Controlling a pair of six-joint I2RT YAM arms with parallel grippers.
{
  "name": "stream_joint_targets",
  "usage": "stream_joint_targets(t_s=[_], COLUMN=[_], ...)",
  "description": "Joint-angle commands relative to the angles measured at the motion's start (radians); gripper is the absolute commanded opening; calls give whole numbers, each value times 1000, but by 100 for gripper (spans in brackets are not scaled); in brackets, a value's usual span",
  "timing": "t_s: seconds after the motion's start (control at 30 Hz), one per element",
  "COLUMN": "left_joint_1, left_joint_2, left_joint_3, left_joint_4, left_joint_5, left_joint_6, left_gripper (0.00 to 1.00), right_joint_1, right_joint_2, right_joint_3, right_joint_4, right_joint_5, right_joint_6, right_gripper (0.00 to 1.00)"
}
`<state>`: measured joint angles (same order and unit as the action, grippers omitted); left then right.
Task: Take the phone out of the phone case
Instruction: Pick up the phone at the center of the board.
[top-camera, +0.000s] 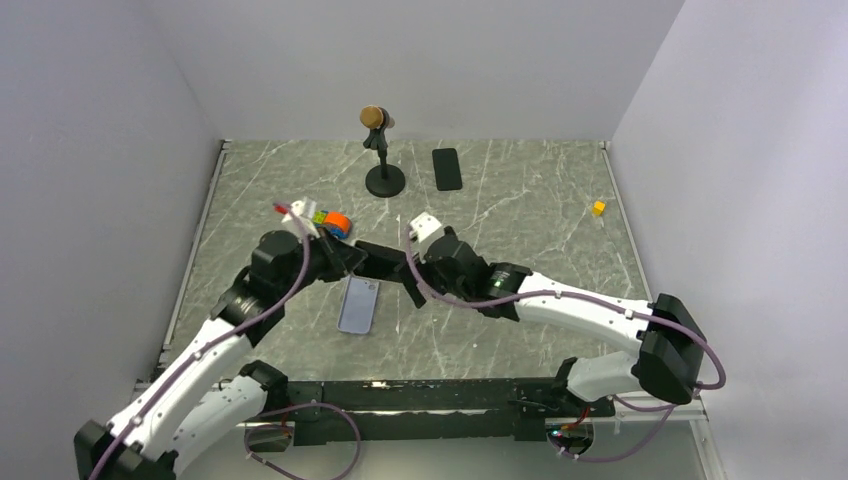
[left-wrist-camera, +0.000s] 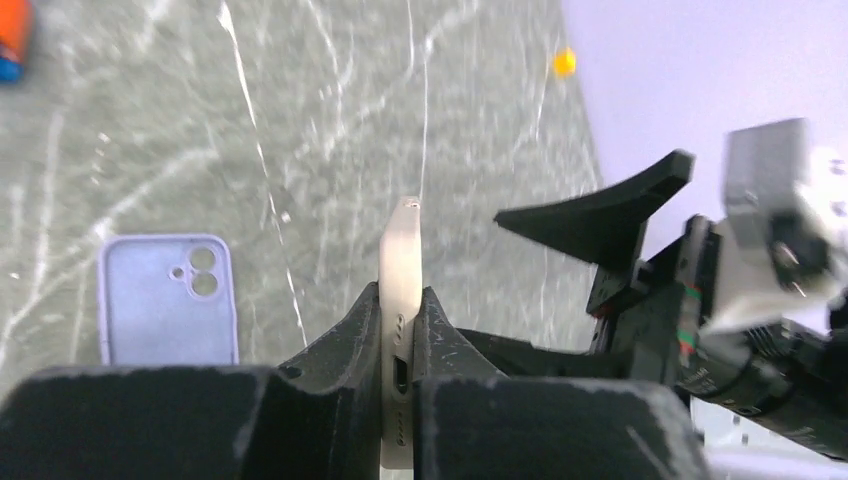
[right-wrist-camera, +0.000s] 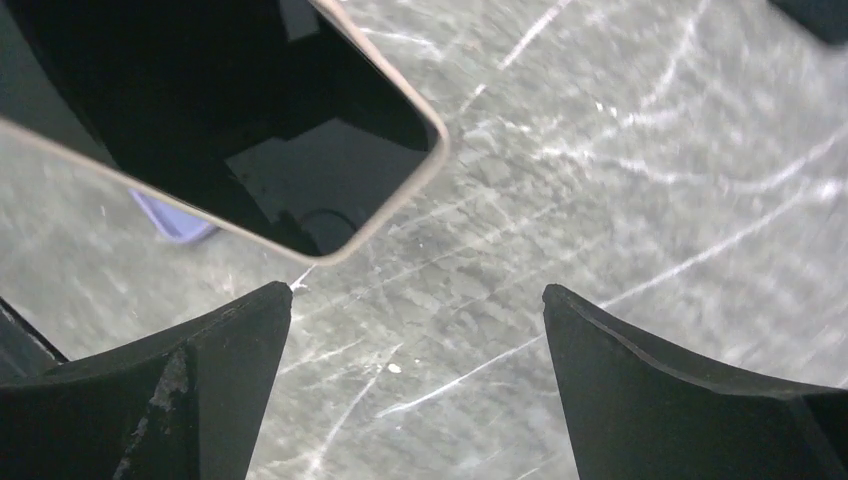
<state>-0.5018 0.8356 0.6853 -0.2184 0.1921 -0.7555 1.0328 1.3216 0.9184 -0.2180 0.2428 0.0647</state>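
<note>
My left gripper (top-camera: 352, 260) is shut on the phone (top-camera: 382, 258), a dark-screened phone with a pale frame, and holds it above the table. In the left wrist view the phone (left-wrist-camera: 402, 265) stands edge-on between the closed jaws of that gripper (left-wrist-camera: 402, 310). The empty lavender case (top-camera: 358, 304) lies flat on the table below, camera holes up; it also shows in the left wrist view (left-wrist-camera: 168, 300). My right gripper (top-camera: 411, 276) is open and empty just past the phone's free end. In the right wrist view the phone's corner (right-wrist-camera: 230, 100) hangs ahead of that gripper (right-wrist-camera: 418, 300).
A black stand with a brown ball top (top-camera: 380, 150) and a second black phone (top-camera: 447, 168) sit at the back. An orange and blue roll (top-camera: 336, 222) lies by the left wrist. A yellow cube (top-camera: 598, 208) is at the far right.
</note>
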Motion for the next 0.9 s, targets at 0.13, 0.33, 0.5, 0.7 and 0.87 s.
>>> stream_joint_targets(t_s=[0.13, 0.33, 0.5, 0.7, 0.87], left_joint_1=[6, 8, 8, 9, 8], left_joint_2=[-259, -285, -266, -204, -179], left_joint_3=[-185, -248, -337, -395, -403], left_joint_4=[370, 554, 779, 951, 1019], left_joint_5=[-271, -222, -173, -124, -103], left_joint_6=[-209, -306, -447, -560, -570], left_gripper=[0, 0, 0, 0, 0], right_joint_1=[-334, -407, -408, -409, -411], right_joint_2=[-40, -84, 18, 114, 148], right_joint_3=[-49, -271, -316, -268, -238], right_joint_4=[132, 636, 1011, 1115, 1119], right_joint_5=[-424, -665, -760, -787, -782], right_joint_6=[712, 1038, 1196, 1241, 1227], right_gripper=[100, 99, 94, 80, 42])
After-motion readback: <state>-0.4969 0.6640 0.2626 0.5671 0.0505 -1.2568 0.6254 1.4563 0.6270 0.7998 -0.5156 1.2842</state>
